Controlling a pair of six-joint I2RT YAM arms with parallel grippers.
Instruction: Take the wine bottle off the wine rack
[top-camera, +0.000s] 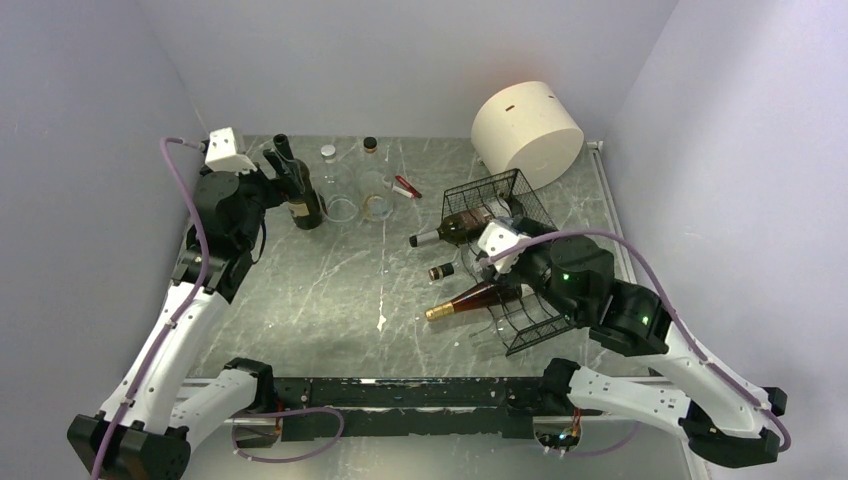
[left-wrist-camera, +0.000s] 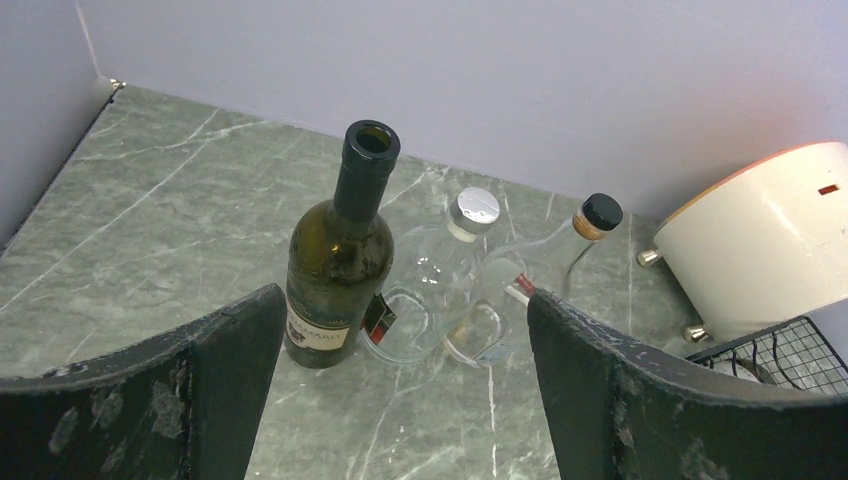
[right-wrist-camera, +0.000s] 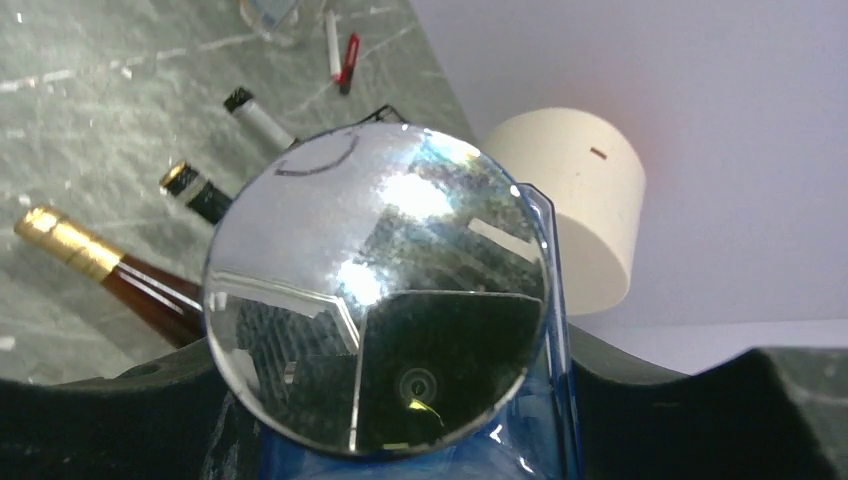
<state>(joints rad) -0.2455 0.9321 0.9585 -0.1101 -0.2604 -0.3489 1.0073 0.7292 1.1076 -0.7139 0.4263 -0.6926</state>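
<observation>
What worries me is the grip. The right gripper has its black fingers closed on the butt end of a blue-tinted clear glass bottle, whose mirror-bright round base faces the wrist. Smooth glass held there could slide or droop in the air.

From above the arm hides the bottle, but it is up in the air above the black wire-mesh wine rack by the right edge of the grey-green marbled table. If it fell it could hit the rack, or knock the amber gold-foiled bottle below.

The right arm bends high over the rack, its wrist well above the wires. The left gripper hangs wide open and empty near the far left corner, facing an upright dark green bottle.
</observation>
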